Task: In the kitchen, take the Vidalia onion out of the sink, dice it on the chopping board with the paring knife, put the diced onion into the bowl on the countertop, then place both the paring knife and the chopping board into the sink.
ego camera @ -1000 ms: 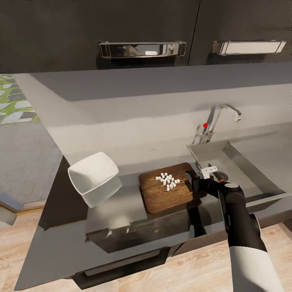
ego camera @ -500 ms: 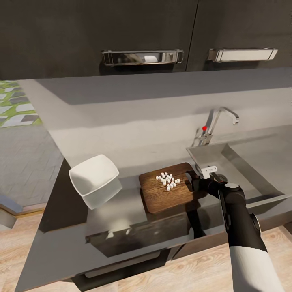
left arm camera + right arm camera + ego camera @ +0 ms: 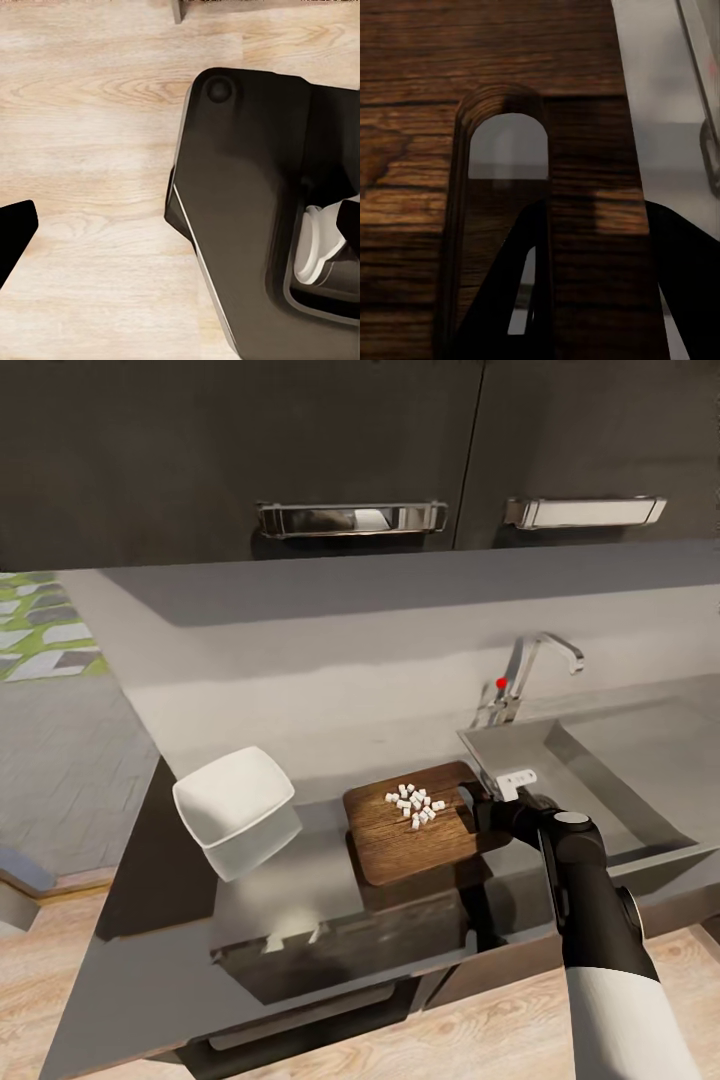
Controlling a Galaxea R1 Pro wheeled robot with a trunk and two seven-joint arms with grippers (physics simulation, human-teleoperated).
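The onion is already cut up: a little heap of small white onion bits (image 3: 414,805) sits in the middle of the chopping board (image 3: 415,840). The board is held up above the tabletop (image 3: 330,690) near its front edge, just beside the left edge of the sink (image 3: 610,780). The white bowl (image 3: 235,800) stands near the left end of the tabletop, apart from the board, and nothing shows inside it. So I think the cutting is done, but the bits are not yet in the bowl, and the board is not yet in the sink. I cannot make out the paring knife, so I cannot say where it is. The right tool (image 3: 478,810) is at the board's right end, the end with the slot hole (image 3: 508,146). In the right wrist view one dark finger (image 3: 502,300) lies under the slot and the wood runs in between the two fingers, so the tool looks to be pinching the board's edge. My guess is that it will tip the board to slide the bits into the bowl. The left tool (image 3: 11,240) hangs low over the wooden floor (image 3: 90,150) beside the robot's dark base (image 3: 247,225); two dark tips show, far apart, so it is spread open.
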